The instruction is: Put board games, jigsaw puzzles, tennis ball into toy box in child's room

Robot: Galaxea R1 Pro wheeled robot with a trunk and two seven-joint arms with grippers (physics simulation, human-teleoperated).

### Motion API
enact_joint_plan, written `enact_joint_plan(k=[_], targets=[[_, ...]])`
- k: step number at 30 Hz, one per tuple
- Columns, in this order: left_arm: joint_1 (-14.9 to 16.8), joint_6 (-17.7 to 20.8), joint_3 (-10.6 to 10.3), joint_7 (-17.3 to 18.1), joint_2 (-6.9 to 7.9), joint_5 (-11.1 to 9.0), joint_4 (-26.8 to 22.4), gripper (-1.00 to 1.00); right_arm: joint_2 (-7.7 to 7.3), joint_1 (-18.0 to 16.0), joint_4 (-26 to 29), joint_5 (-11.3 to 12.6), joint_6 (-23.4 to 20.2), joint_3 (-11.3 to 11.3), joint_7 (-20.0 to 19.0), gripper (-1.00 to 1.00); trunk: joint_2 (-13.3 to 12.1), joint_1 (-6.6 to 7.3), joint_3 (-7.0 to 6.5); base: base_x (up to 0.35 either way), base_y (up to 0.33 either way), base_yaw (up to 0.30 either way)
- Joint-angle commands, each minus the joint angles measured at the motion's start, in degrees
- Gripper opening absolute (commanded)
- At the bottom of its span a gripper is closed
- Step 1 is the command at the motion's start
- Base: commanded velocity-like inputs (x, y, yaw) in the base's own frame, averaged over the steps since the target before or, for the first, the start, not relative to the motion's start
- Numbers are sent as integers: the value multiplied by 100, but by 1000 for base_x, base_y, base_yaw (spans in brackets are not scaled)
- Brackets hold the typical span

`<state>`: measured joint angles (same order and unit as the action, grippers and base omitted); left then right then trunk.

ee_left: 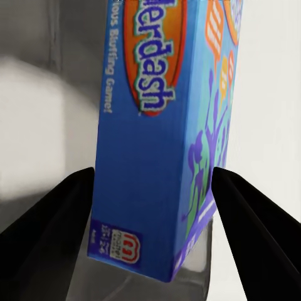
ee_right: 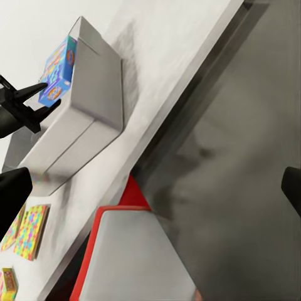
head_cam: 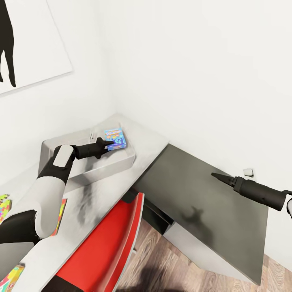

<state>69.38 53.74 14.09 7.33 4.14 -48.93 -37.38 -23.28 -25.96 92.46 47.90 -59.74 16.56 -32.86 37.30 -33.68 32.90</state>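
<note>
A small blue board game (head_cam: 114, 138) stands tilted inside the light-grey toy box (head_cam: 87, 168), near its far end, on the pale table (head_cam: 152, 140). My left gripper (head_cam: 109, 143) reaches over the tray and is shut on this box. In the left wrist view both dark fingers (ee_left: 59, 229) press the sides of the blue board game (ee_left: 157, 163). The right wrist view shows the same game (ee_right: 59, 69) above the toy box (ee_right: 94, 106). One jigsaw puzzle (ee_right: 31, 229) lies flat on the table beside my left arm (head_cam: 61, 211). My right gripper (head_cam: 217, 176) hovers open over the dark side cabinet (head_cam: 211, 211).
A red chair (head_cam: 109, 243) is pushed under the table's near edge. Two more colourful flat pieces (head_cam: 4, 202) (head_cam: 12, 276) lie at the table's left end. White walls meet in a corner behind the toy box, with a black silhouette poster (head_cam: 24, 40) on the left wall. Wood floor (head_cam: 174, 267) lies below.
</note>
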Motion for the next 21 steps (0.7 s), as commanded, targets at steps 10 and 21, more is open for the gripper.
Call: enact_joint_plan(k=[10, 21], targets=[[5, -90, 59, 51, -1, 49, 3, -100, 2, -5, 0, -36, -26, 4, -45, 100, 6, -1, 98, 0, 0, 0], [5, -210, 74, 50, 7, 18, 3, -100, 6, -5, 0, -35, -26, -27, -45, 100, 6, -1, 201, 0, 0, 0]])
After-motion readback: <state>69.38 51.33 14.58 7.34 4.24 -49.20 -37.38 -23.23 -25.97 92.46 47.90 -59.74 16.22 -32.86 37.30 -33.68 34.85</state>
